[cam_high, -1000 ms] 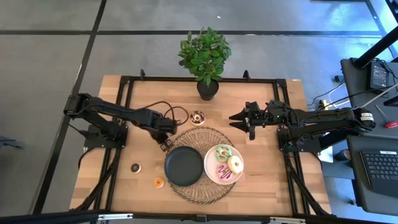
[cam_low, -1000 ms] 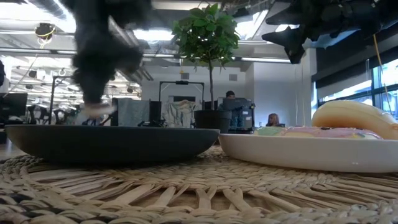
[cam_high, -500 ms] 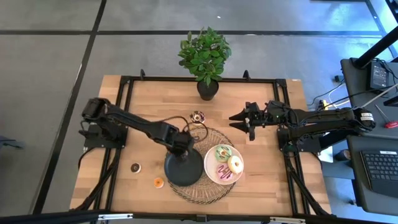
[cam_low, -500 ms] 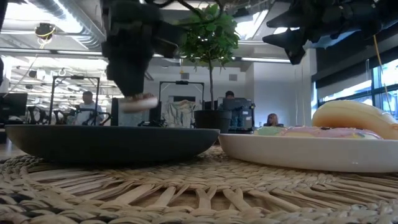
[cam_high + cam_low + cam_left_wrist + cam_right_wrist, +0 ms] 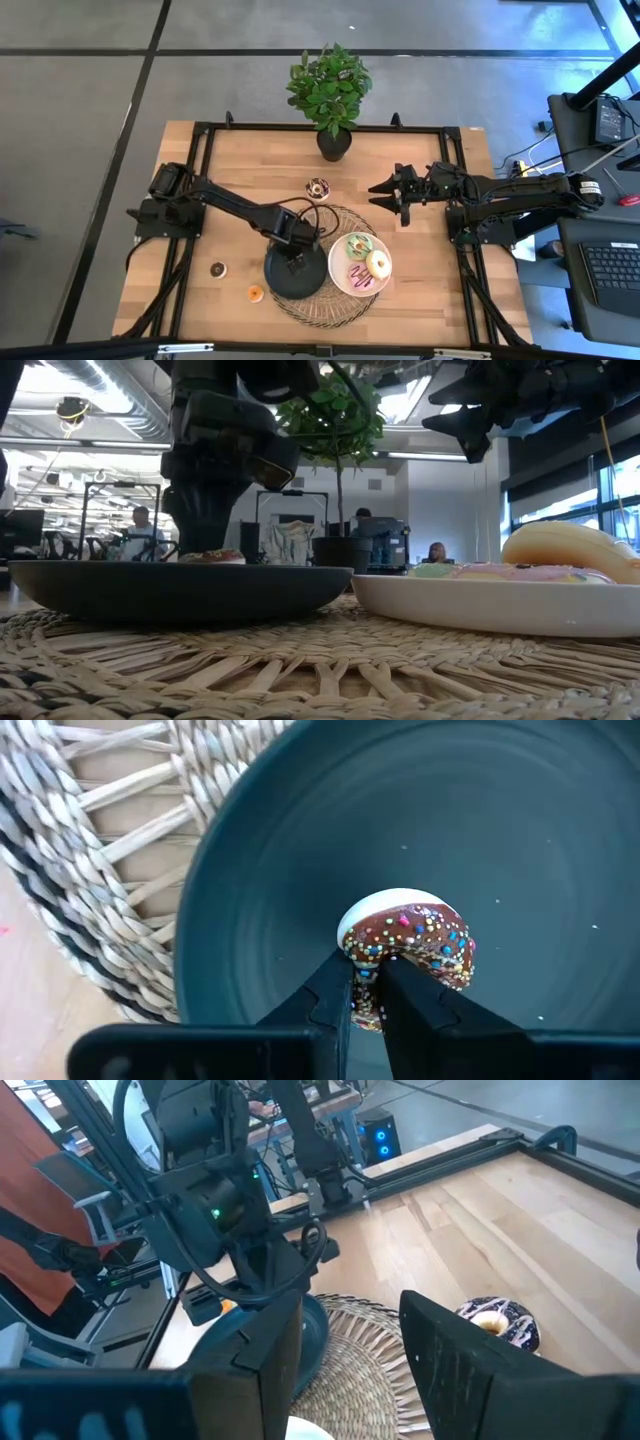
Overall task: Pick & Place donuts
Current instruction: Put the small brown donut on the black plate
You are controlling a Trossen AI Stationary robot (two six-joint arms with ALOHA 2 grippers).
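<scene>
Wooden table [image 5: 240, 170] in an open office, a woven mat [image 5: 340, 310] at its near middle. Item one, your held donut [image 5: 408, 952]: chocolate icing with coloured sprinkles, pale dough beneath, gripped by a thin section of its ring in the left gripper [image 5: 367, 998], whose fingers are nearly together on it; it sits low in the black plate [image 5: 520, 850], at or just off the plate floor as the low view shows it [image 5: 212, 556]. Expect it to be light and soft, the icing liable to smear or crack, so you should pinch the ring's wall gently, never the iced top. Item two: three donuts on the white plate [image 5: 336, 280], one green [image 5: 358, 245], one cream [image 5: 379, 264], one pink [image 5: 358, 277]. Item three: a dark-iced donut [image 5: 318, 188] on bare wood beyond the mat, near the plant [image 5: 330, 90]. Item four: two minis toward the table's left near corner, one brown [image 5: 217, 269], one orange [image 5: 255, 293]; these give you less wall to hold. The right gripper [image 5: 384, 190] waits above the table right of the mat, fingers partly open, holding nothing.
</scene>
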